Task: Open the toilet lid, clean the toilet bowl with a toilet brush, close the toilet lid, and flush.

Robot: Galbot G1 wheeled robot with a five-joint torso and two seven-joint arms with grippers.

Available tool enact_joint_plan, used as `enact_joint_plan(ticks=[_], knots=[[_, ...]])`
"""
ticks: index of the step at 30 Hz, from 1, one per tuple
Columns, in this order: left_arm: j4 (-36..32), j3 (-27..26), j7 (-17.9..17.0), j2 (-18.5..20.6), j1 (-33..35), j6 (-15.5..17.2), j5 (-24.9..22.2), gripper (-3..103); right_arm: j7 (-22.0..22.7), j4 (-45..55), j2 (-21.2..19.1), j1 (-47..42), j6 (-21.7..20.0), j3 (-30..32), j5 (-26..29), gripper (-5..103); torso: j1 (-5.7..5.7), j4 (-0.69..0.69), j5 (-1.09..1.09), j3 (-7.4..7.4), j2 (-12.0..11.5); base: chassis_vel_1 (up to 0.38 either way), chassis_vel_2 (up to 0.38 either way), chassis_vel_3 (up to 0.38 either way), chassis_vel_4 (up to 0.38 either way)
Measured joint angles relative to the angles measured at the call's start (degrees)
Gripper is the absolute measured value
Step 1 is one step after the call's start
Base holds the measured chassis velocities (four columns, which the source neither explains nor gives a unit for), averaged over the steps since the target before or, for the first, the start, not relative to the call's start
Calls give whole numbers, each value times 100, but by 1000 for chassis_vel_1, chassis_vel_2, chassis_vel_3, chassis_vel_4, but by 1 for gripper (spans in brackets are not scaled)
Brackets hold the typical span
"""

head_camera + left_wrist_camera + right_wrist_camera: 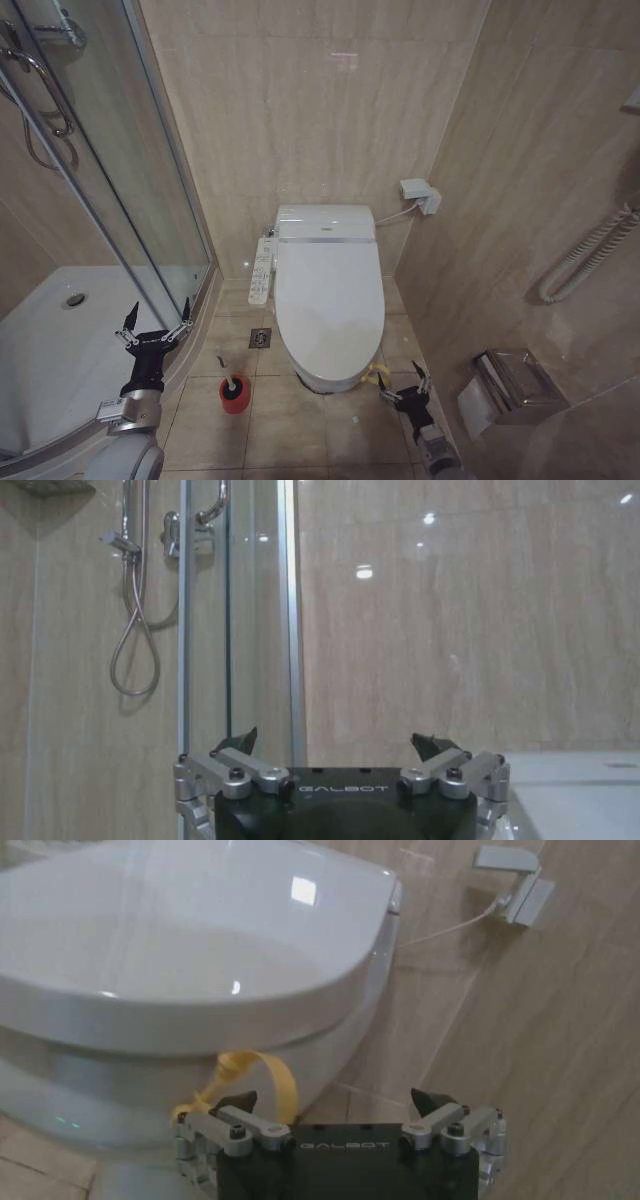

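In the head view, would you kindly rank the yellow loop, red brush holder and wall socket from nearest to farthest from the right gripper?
From the right gripper:
1. Yellow loop, just beside it at the lid's front edge.
2. Red brush holder, on the floor across the toilet's front.
3. Wall socket, high on the wall behind.

We see a dim, warm, evenly lit room. Small ceiling lights glint on the glossy wall tiles (363,571) and on the toilet lid (302,891). Soft shadow gathers under the lid's front edge. The shower glass (120,170) carries faint reflections; straight lines bow towards the head view's corners.
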Motion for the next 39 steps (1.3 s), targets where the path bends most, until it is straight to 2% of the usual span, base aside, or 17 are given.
enact_joint_plan(ticks=[12, 13, 20, 21, 29, 30, 36, 37, 38, 39], knots=[[0, 0, 0, 0, 0, 0, 0, 100, -44, -341, -68, 264, 175, 35, 109, 97, 0, 0, 0, 0, 0, 0, 0, 0, 0], [0, 0, 0, 0, 0, 0, 0, 100, -48, -363, -74, 274, 194, 39, 112, 70, 0, 0, 0, 0, 0, 0, 0, 0, 0], [0, 0, 0, 0, 0, 0, 0, 100, -53, -405, -78, 292, 251, 69, 133, 70, 0, 0, 0, 0, 0, 0, 0, 0, 0], [0, 0, 0, 0, 0, 0, 0, 100, -55, -404, -75, 288, 257, 71, 134, 43, 0, 0, 0, 0, 0, 0, 0, 0, 0], [0, 0, 0, 0, 0, 0, 0, 100, -71, -373, -21, 251, 336, 97, 153, 43, 0, 0, 0, 0, 0, 0, 0, 0, 0], [0, 0, 0, 0, 0, 0, 0, 100, -75, -347, -9, 237, 348, 109, 172, 16, 0, 0, 1, 0, 0, 0, 0, 0, 0], [0, 0, 0, 0, 0, 0, 0, 100, -71, -119, 43, 169, 327, 158, 490, 16, 0, 0, 0, 0, 0, 0, 0, 0, 0], [0, 0, 0, 0, 0, 0, 0, 100, -75, 14, 46, 142, 266, 161, 718, 1, 0, 0, 1, 0, 0, 0, 0, 0, 0], [0, 0, 0, 0, 0, 0, 0, 100, -64, 162, 37, 111, 161, 149, 996, 1, 0, 0, 1, 0, 0, 0, 0, 0, 0], [0, 0, 0, 0, 0, 0, 0, 100, -64, 162, 37, 111, 161, 149, 996, 1, 0, 0, 1, 0, 0, 0, 0, 0, 0]])
